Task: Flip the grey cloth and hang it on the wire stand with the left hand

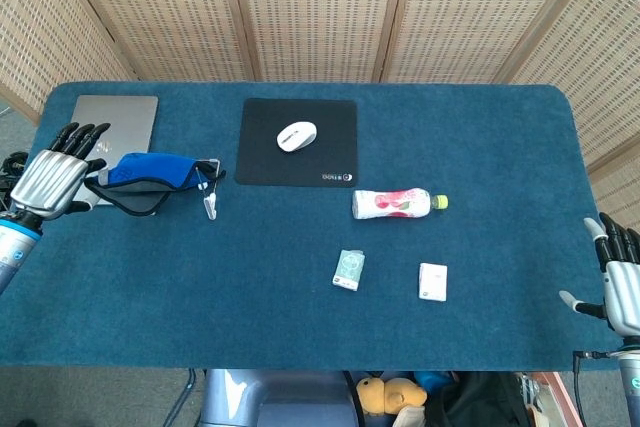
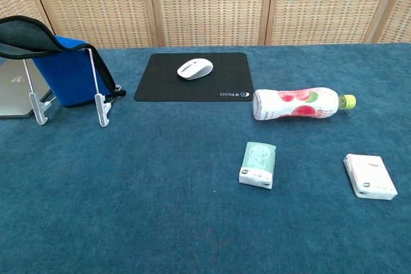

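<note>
The cloth (image 1: 150, 169), grey on one face and blue on the other, lies draped over the wire stand (image 1: 210, 205) at the table's left. In the chest view the cloth (image 2: 64, 75) hangs with its blue side facing me and a grey edge on top, over the wire stand (image 2: 101, 104). My left hand (image 1: 50, 179) is just left of the cloth's end with its fingers stretched out; it holds that end up. The right hand (image 1: 622, 282) hovers at the table's right edge, fingers apart and empty. Neither hand shows in the chest view.
A silver laptop (image 1: 115, 117) lies behind the stand. A white mouse (image 1: 296, 136) sits on a black pad (image 1: 300, 169). A bottle (image 1: 395, 204) lies on its side mid-table, with a green packet (image 1: 349, 269) and a white box (image 1: 433, 281) nearer the front edge.
</note>
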Robot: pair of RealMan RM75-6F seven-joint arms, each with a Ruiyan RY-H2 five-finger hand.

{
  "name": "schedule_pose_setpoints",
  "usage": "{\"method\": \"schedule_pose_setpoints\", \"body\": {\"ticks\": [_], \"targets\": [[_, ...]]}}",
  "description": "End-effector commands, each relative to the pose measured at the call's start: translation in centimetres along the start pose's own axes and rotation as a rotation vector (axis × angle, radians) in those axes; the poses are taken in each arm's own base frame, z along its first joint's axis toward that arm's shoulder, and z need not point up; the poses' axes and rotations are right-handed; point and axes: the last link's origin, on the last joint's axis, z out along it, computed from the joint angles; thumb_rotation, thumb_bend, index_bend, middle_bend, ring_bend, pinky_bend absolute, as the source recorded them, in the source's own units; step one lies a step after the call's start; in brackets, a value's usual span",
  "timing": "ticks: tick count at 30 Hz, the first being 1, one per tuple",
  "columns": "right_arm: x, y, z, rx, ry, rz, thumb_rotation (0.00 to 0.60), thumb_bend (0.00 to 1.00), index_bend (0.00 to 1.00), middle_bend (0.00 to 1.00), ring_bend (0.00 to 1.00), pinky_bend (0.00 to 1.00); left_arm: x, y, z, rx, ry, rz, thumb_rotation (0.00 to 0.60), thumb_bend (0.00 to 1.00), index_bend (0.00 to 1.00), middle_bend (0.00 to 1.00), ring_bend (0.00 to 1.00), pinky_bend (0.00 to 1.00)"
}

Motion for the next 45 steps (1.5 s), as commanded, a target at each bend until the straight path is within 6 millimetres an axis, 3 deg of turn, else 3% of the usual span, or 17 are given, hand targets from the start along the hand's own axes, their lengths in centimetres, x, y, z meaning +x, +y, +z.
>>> {"method": "schedule_pose_setpoints", "body": {"ticks": [1, 7, 17, 22, 28, 30, 31, 34, 35, 38, 45], "targets": [[-0.1, 0.0, 0.0, 0.001, -0.003, 0.0, 0.6, 0.0, 0.0, 0.0, 0.0, 0.0, 0.6, -0.8, 0.0, 0.02, 0.025, -0.022, 0.6, 0.55, 0.89, 0.0, 0.0, 0.0], [0.1, -0.1, 0.0, 0.001, 0.002, 0.003, 0.6, 0.0, 0.0, 0.0, 0.0, 0.0, 2.2, -1.0, -0.4, 0.007, 0.067, -0.051, 0.6, 0.54, 0.89, 0.0, 0.0, 0.0], [0.2, 0.0, 0.0, 0.0, 0.005, 0.009, 0.6, 0.0, 0.0, 0.0, 0.0, 0.0, 3.2, -0.1, -1.2, -0.037, 0.09, -0.061, 0.6, 0.54, 0.89, 0.0, 0.0, 0.0], [0.2, 0.1, 0.0, 0.0, 0.004, 0.009, 0.6, 0.0, 0.0, 0.0, 0.0, 0.0, 2.8, 0.2, -1.8, -0.054, 0.074, -0.025, 0.6, 0.54, 0.89, 0.0, 0.0, 0.0], [0.2, 0.1, 0.0, 0.0, 0.003, 0.009, 0.6, 0.0, 0.0, 0.0, 0.0, 0.0, 1.0, 0.3, -2.4, -0.063, 0.025, 0.058, 0.6, 0.54, 0.87, 0.0, 0.0, 0.0], [0.2, 0.0, -0.1, 0.001, 0.003, 0.009, 0.6, 0.0, 0.0, 0.0, 0.0, 0.0, 0.1, 0.4, -2.6, -0.069, -0.004, 0.088, 0.6, 0.49, 0.83, 0.0, 0.0, 0.0], [0.2, 0.0, -0.1, 0.002, 0.004, 0.009, 0.6, 0.0, 0.0, 0.0, 0.0, 0.0, -0.5, 0.5, -2.7, -0.076, -0.026, 0.107, 0.6, 0.43, 0.74, 0.0, 0.0, 0.0], [0.3, 0.0, -0.1, 0.002, 0.005, 0.009, 0.6, 0.0, 0.0, 0.0, 0.0, 0.0, -1.7, 1.0, -3.0, -0.101, -0.065, 0.116, 0.6, 0.24, 0.17, 0.0, 0.0, 0.0], [0.3, 0.0, -0.1, 0.002, 0.005, 0.009, 0.6, 0.0, 0.0, 0.0, 0.0, 0.0, -1.9, 1.3, -3.0, -0.113, -0.067, 0.105, 0.6, 0.2, 0.03, 0.0, 0.0, 0.0], [0.3, 0.0, -0.1, 0.001, 0.006, 0.011, 0.6, 0.0, 0.0, 0.0, 0.0, 0.0, -2.2, 1.7, -3.2, -0.144, -0.059, 0.091, 0.6, 0.15, 0.0, 0.0, 0.0, 0.0], [0.4, 0.1, -0.2, 0.002, 0.007, 0.015, 0.6, 0.0, 0.0, 0.0, 0.0, 0.0, -2.1, 1.8, -3.6, -0.161, -0.035, 0.1, 0.6, 0.14, 0.0, 0.0, 0.0, 0.0]]}}
